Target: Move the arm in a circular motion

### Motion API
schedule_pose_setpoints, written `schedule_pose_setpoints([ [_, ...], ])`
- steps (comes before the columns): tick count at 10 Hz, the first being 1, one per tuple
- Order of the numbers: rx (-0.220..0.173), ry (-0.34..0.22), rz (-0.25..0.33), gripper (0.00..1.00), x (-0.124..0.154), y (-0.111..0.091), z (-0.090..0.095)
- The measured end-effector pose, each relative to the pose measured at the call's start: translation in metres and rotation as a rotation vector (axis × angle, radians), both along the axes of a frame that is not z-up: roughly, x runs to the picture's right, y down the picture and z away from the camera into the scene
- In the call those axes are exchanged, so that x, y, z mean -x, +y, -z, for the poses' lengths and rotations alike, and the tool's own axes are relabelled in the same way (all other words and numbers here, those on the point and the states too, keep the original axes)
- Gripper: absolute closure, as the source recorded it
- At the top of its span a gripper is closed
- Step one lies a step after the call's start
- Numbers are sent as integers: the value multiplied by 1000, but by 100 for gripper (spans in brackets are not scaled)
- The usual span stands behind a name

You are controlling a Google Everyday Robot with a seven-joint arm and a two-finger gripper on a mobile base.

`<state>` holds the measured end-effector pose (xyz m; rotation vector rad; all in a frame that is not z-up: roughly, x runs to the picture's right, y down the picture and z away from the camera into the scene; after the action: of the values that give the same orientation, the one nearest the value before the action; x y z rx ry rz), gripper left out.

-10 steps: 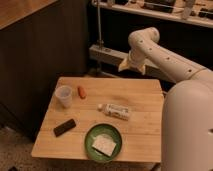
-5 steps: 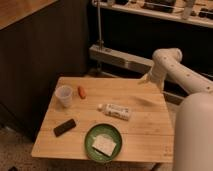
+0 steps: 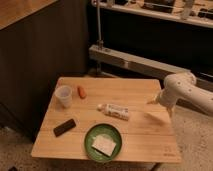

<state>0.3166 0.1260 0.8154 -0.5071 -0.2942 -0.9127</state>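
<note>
The arm (image 3: 186, 91) is thick and off-white with a rounded elbow and small dark dots. It comes in from the right edge and bends over the right side of the wooden table (image 3: 140, 90). The gripper (image 3: 154, 101) shows as two spread fingers below the elbow, above the table's right part. It is to the right of the small white bottle (image 3: 114, 110) and apart from it. It holds nothing that I can see.
On the table are a clear plastic cup (image 3: 63, 96), a small orange thing (image 3: 81, 92), a flat black object (image 3: 65, 127) and a green plate (image 3: 90, 134) with a white square piece (image 3: 104, 145). A metal rail and shelving (image 3: 130, 62) run behind.
The arm has swung from the table's back edge to the right and down toward the front, and now sits lower over the table's right side. The table's objects have not moved.
</note>
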Motion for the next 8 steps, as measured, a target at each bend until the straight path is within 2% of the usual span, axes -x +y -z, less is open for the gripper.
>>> schedule_pose_setpoints([
  [1, 12, 13, 15, 20, 17, 26, 26],
  [3, 20, 7, 58, 20, 48, 46, 52],
  [4, 16, -6, 114, 20, 81, 53, 71],
  [7, -25, -56, 250, 20, 153, 37, 107],
  [8, -43, -93, 299, 20, 182, 24, 118],
])
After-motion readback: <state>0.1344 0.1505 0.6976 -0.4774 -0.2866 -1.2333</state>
